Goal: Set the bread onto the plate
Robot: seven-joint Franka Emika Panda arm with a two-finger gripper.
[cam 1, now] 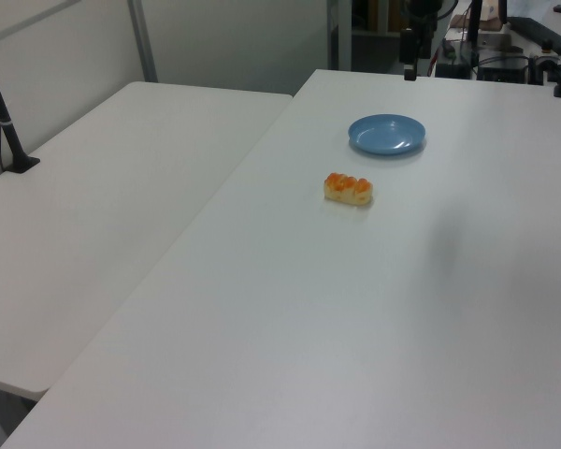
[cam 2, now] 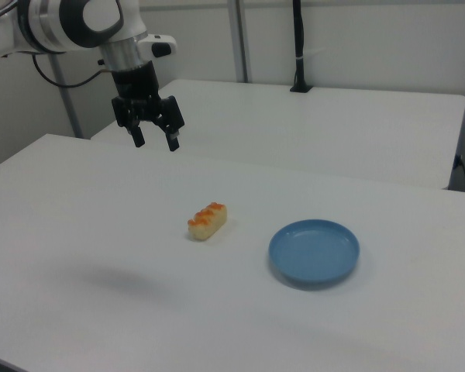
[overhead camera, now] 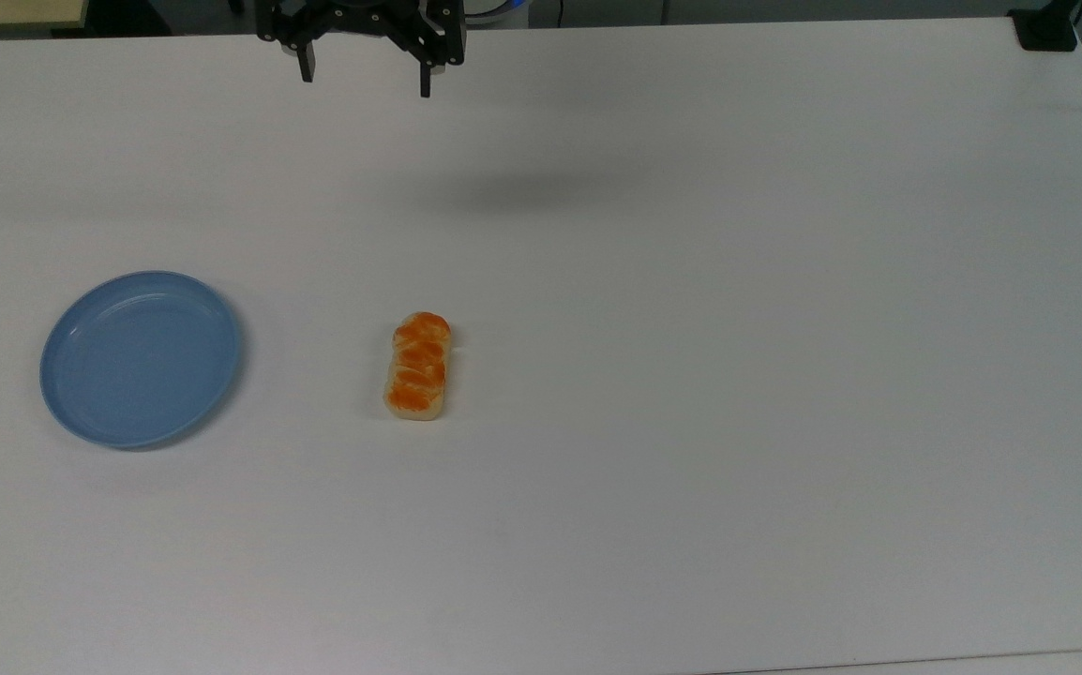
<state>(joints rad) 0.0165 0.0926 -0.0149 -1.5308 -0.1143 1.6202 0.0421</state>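
One small bread [overhead camera: 419,367] is lying flat on the white bench [overhead camera: 691,375], well apart from the blue plate [overhead camera: 82,375], which is sitting empty toward the top view's left. Its long axis is running up and down in the top view, roughly pointing at the tool [overhead camera: 365,82]. That tool is hanging high above the bench's far edge with its fingers spread and nothing between them, probably well short of any descent.
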